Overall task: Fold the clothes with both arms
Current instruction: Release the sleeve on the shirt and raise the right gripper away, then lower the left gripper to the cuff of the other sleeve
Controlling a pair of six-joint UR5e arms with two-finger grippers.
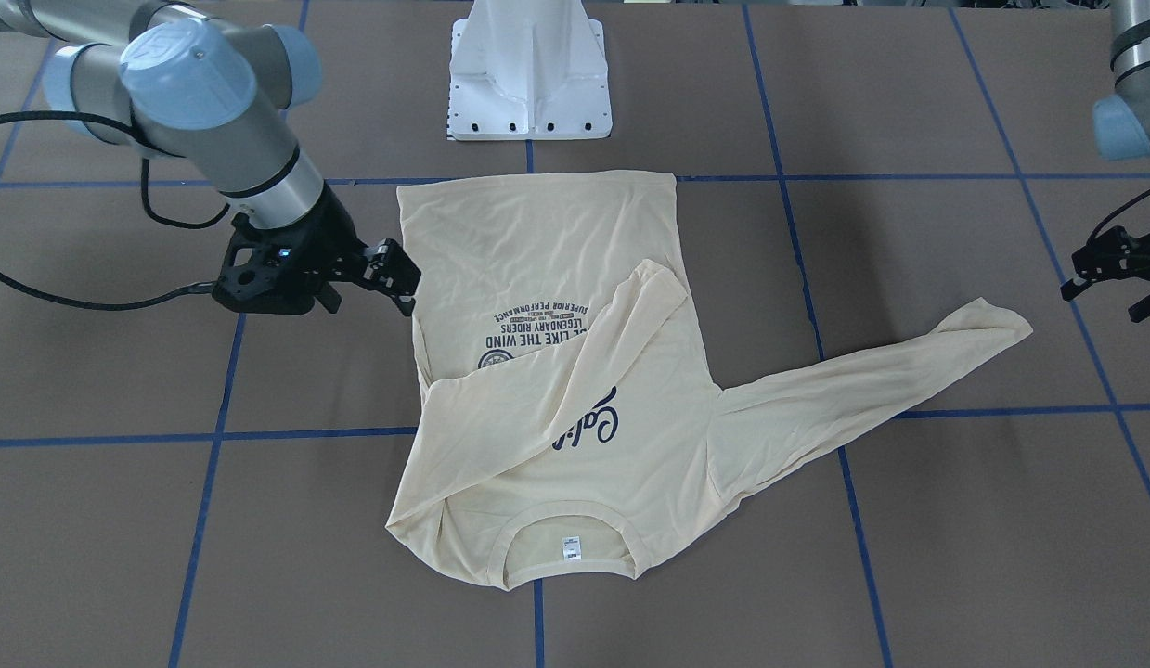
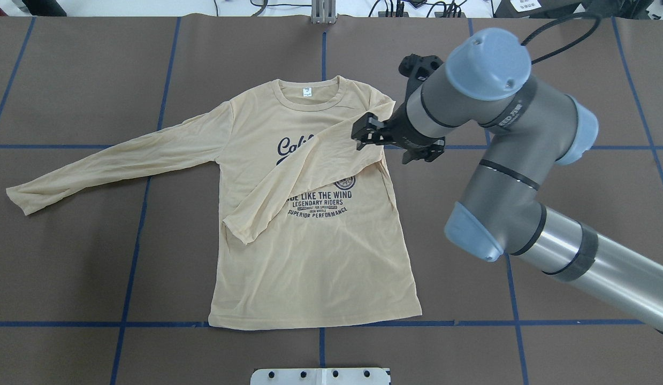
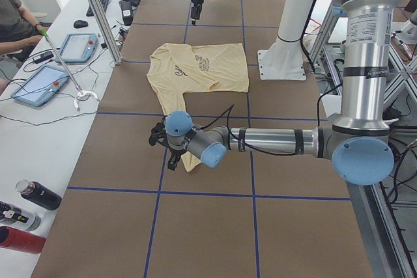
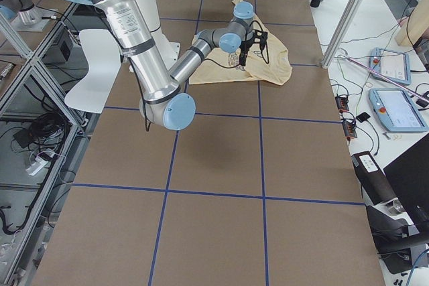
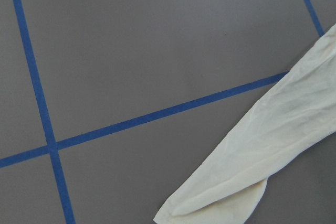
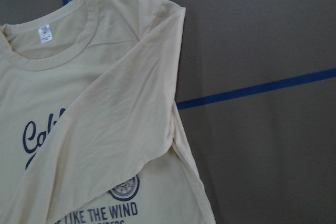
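Thin cream-yellow long-sleeved T-shirt (image 2: 310, 256) with a navy print, lying flat and print-up near the middle of the brown table (image 2: 69, 267) marked with blue tape lines (image 2: 133, 256). Its ribbed collar (image 2: 308, 97) points away from the robot. One sleeve (image 2: 304, 171) lies folded diagonally across the chest. The black two-finger right gripper (image 2: 363, 133) hovers well above the table by that shoulder edge, its fingers seemingly parted and holding nothing, probably clear of the cloth so the fold lies undisturbed. The other sleeve (image 2: 122, 160) stretches out flat towards the robot's left. The black left gripper (image 1: 1102, 304) hangs beyond the cuff (image 5: 210, 203), fingers spread and empty, apparently placed to take that sleeve next.
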